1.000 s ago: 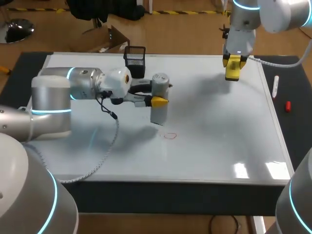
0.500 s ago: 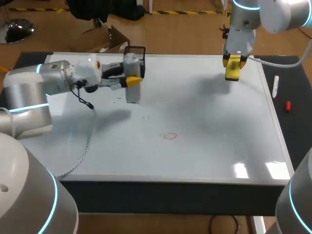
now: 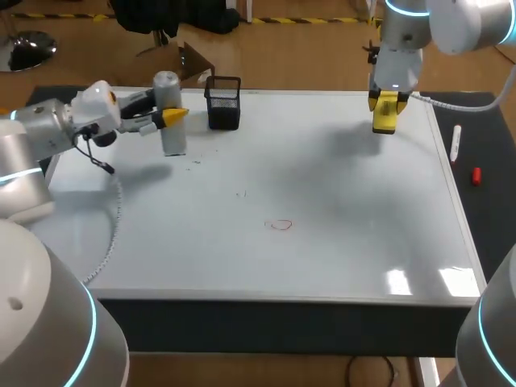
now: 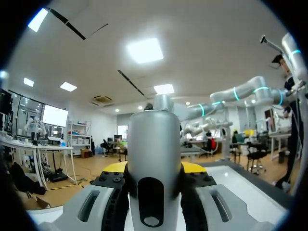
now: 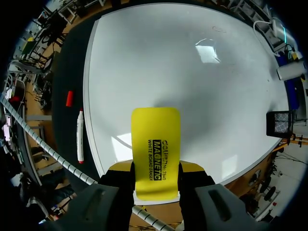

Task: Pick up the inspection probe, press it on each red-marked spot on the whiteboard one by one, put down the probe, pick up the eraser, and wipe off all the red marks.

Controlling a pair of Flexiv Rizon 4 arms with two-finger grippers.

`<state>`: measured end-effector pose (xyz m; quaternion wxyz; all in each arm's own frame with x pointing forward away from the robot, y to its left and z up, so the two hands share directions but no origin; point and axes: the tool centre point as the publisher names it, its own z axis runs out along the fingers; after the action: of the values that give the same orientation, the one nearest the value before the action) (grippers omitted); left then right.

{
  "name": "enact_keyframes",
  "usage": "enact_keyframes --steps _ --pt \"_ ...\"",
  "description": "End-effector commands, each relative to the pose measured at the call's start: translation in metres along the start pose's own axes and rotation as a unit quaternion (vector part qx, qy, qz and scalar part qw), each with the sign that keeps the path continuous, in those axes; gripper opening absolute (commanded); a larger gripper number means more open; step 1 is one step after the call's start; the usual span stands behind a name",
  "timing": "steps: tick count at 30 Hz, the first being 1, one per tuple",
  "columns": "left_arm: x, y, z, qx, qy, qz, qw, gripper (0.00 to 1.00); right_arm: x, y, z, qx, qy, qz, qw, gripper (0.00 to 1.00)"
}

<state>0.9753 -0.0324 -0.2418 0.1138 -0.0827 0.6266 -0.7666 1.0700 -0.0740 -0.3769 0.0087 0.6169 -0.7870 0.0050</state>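
The grey cylindrical probe (image 3: 169,113) stands upright over the whiteboard's (image 3: 347,210) back left part, with my left gripper (image 3: 172,119) shut on it. In the left wrist view the probe (image 4: 154,154) fills the gap between the fingers of the left gripper (image 4: 154,169). A small red loop mark (image 3: 280,225) lies near the board's middle, well apart from the probe. At the back right, my right gripper (image 3: 386,103) hangs above the board, shut on the yellow eraser (image 3: 384,121). The eraser (image 5: 156,149) juts out flat from the right gripper (image 5: 155,169).
A black mesh basket (image 3: 224,102) stands at the board's back edge, just right of the probe. A white marker (image 3: 455,143) and a red cap (image 3: 476,176) lie on the dark mat right of the board. Faint dark specks (image 3: 242,193) dot the board.
My left arm has swung the probe from near the board's middle, by the red mark, to the back left, past the basket. The right arm and eraser have not moved.
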Motion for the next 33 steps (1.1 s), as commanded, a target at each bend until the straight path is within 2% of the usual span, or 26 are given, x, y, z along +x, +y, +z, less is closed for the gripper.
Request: enact_keyframes --steps 1,5,10,30,33 --pt "-0.008 -0.003 -0.016 0.0 -0.008 0.003 1.0 0.0 0.001 0.0 -0.001 0.0 0.001 -0.001 1.0 0.0" --pt "-0.023 -0.004 -0.028 -0.003 -0.023 0.003 1.0 0.0 0.001 0.0 -0.001 0.0 0.001 -0.001 1.0 0.0" --pt "-0.03 -0.006 -0.035 -0.008 -0.032 0.005 0.999 0.0 0.001 0.0 -0.001 0.0 0.001 -0.001 1.0 0.0" --pt "-0.031 -0.006 -0.037 -0.006 -0.03 0.007 1.0 0.0 0.001 0.0 -0.001 0.0 0.001 -0.001 1.0 0.0" --pt "-0.031 -0.006 -0.037 -0.006 -0.03 0.007 1.0 0.0 -0.008 0.007 -0.005 0.008 0.004 -0.022 1.0 0.0"
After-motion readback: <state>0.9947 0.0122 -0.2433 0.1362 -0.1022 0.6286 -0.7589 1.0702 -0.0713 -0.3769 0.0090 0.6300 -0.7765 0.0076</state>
